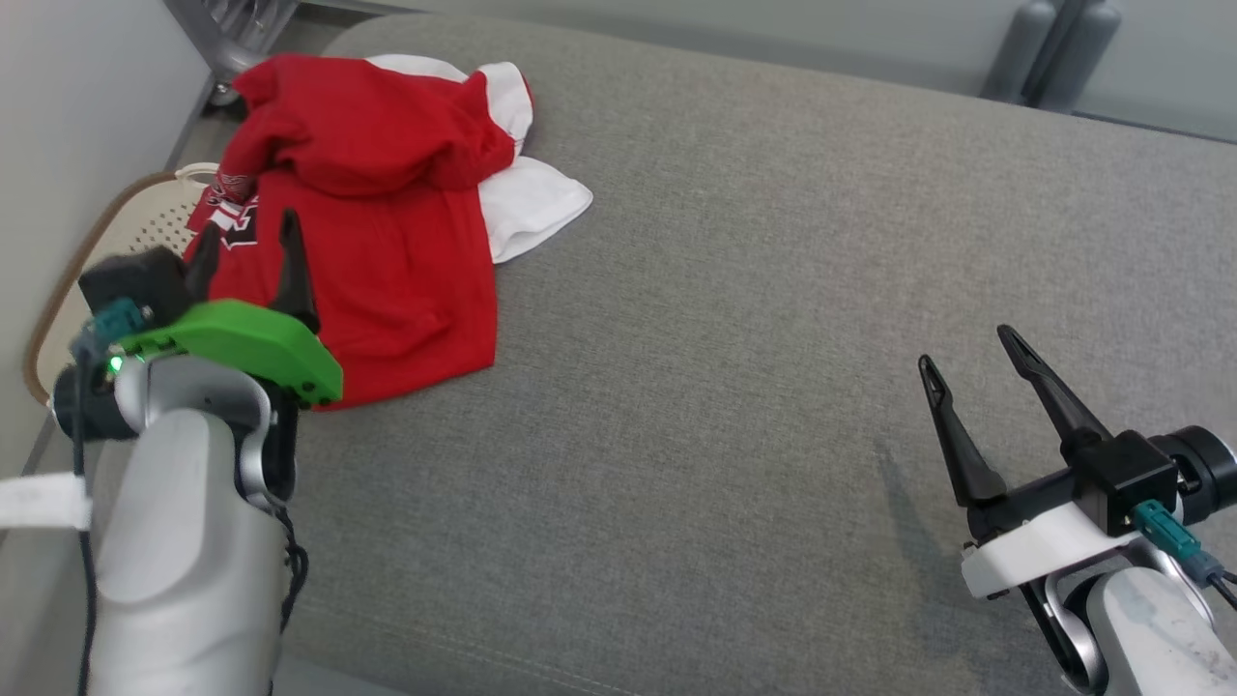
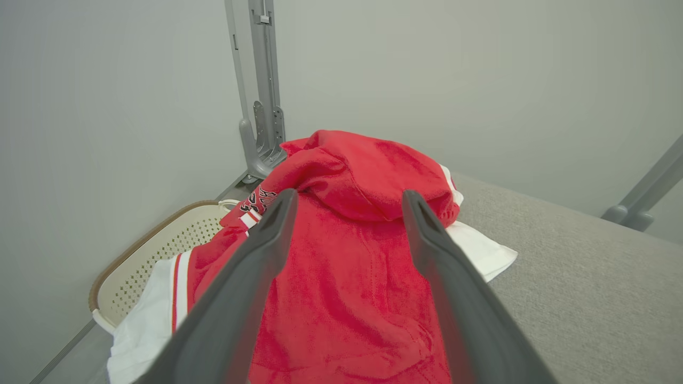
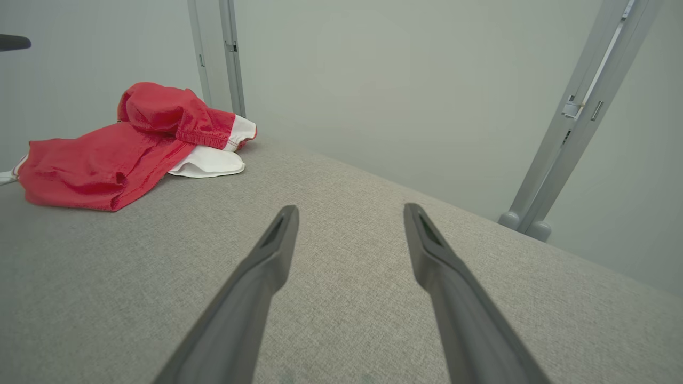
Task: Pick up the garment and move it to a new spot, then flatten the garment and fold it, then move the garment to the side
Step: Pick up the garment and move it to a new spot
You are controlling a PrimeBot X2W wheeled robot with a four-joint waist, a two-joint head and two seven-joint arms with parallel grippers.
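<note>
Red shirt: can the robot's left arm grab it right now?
Probably yes. The left gripper is open and hangs right over the red garment, its fingers pointing at the cloth with nothing between. The basket sits off to the side, not in the way.

Grey upholstered surface (image 1: 773, 290), cream perforated basket (image 1: 145, 230), metal stand (image 3: 579, 122)
</note>
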